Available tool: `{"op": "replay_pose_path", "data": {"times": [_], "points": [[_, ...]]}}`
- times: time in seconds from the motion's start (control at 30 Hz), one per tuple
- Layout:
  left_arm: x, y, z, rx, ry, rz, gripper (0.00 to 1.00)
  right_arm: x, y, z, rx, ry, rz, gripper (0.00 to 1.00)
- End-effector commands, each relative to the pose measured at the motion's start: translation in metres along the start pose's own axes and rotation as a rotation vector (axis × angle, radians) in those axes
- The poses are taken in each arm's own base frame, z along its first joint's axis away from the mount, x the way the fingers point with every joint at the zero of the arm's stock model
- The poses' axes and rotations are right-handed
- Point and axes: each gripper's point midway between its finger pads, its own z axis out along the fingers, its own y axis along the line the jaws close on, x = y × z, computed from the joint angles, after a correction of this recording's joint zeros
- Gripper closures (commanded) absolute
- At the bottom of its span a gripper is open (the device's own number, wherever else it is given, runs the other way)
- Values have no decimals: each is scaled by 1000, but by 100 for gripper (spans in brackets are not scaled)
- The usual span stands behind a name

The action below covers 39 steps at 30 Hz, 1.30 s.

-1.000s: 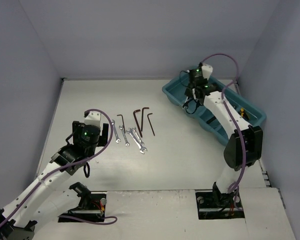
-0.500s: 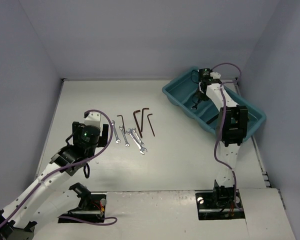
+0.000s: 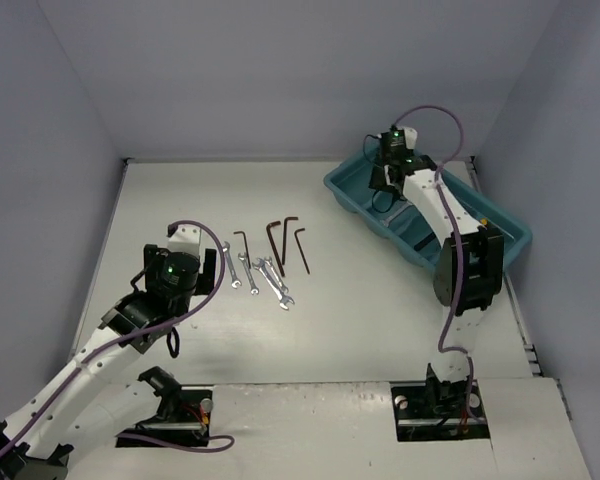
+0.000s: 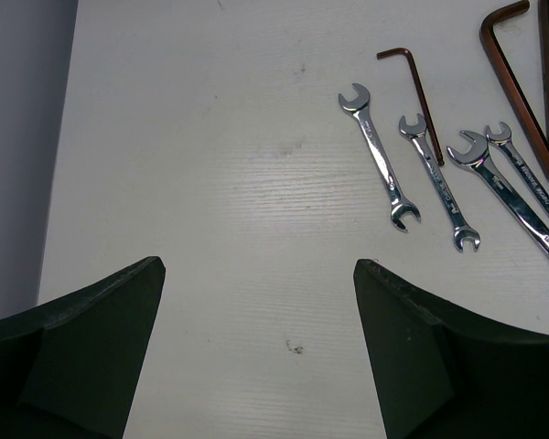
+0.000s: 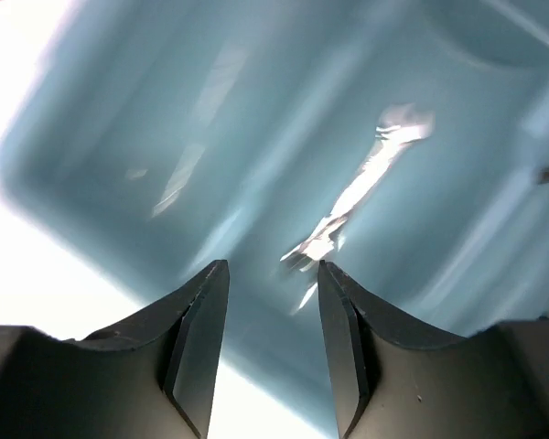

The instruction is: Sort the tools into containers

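White table (image 3: 180,190) across the floor of the shot, and at its far right the teal tray (image 3: 342,192) sits angled, its long compartments running side by side. The right arm (image 3: 450,225) reaches over the tray, and the right gripper (image 5: 273,274) hangs above one compartment with its fingers a little apart and nothing between them. Below it, a silver wrench in the tray (image 5: 357,187) lies flat on the compartment floor, blurred by glare. Over on the left, the left gripper (image 4: 256,265) is spread wide and empty above bare table, just beside the waiting tools. There they are: four silver wrenches on the table (image 4: 380,155) lie in a loose row, close together. Just beyond them lie the dark L-shaped hex keys (image 3: 280,240), well apart from the tray.
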Motion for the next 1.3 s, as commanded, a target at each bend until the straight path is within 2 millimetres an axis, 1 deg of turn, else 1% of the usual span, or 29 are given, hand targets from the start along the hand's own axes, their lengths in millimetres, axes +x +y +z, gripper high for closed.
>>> {"op": "replay_pose_path", "data": {"times": [0.0,0.03,0.1,0.23,0.27,0.33,0.4,0.5,0.6,0.8,0.9,1.07,1.2,1.27], "points": [[-17,7,0,-35,-50,-23,19,15,84,-98,-264,-89,-277,59],[-17,7,0,-36,-51,-26,19,37,100,-108,-307,-68,-341,59],[-17,7,0,-34,-51,-27,19,70,124,-124,-365,-41,-433,59],[-17,6,0,-35,-50,-30,19,133,158,-137,-465,52,-533,59],[-16,7,0,-35,-48,-31,19,149,168,-143,-492,71,-563,60],[-17,8,0,-40,-52,-39,19,173,184,-147,-519,97,-619,61],[-17,10,-2,-46,-57,-47,19,195,194,-144,-541,133,-670,63],[-17,12,-3,-53,-60,-56,19,227,219,-149,-616,181,-749,64],[-18,16,-7,-62,-72,-73,19,243,233,-147,-652,209,-786,64],[-19,26,-13,-93,-94,-100,19,270,249,-129,-645,250,-829,65],[-21,28,-15,-96,-104,-110,19,277,255,-120,-636,258,-837,65],[-20,29,-15,-99,-100,-109,19,279,260,-107,-610,252,-848,65],[-20,29,-16,-101,-102,-111,19,288,260,-100,-605,273,-851,66],[-20,30,-16,-104,-102,-110,19,294,256,-97,-594,292,-849,66]]}}
